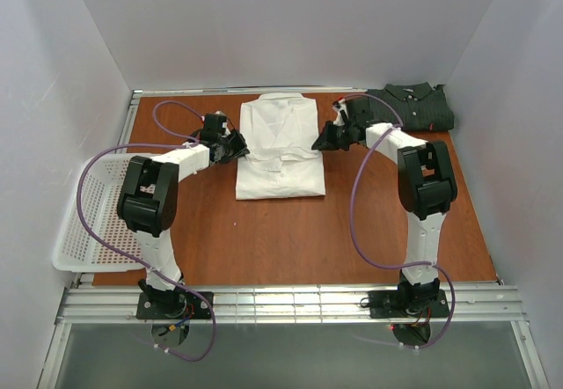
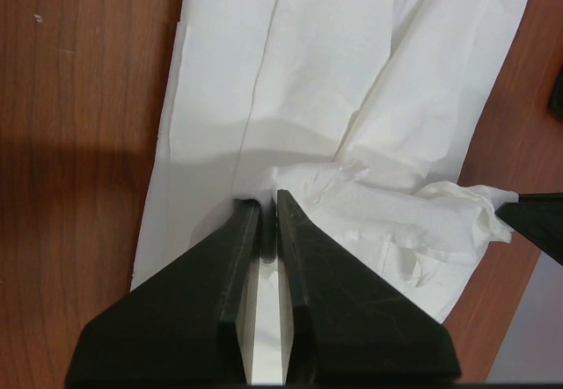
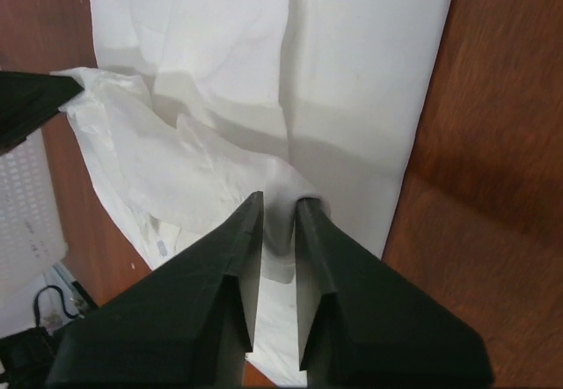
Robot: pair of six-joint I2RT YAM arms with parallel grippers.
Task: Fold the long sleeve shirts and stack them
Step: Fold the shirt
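White shirt point(image 1: 280, 147) | axis near-far | collar point(image 1: 281, 99) far | left pincer point(image 1: 237, 149), right pincer point(image 1: 324, 139) clamped

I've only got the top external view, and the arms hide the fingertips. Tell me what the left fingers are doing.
Observer: On the left wrist view, the left fingers are pinched on a fold of the white shirt, with cloth showing between them.
Operator: Now check the right side.
Observer: The right fingers also pinch white cloth, with a slightly wider gap.
Operator: Describe the cloth between the two arms.
Observer: It is bunched into a crumpled ridge, not lying flat.
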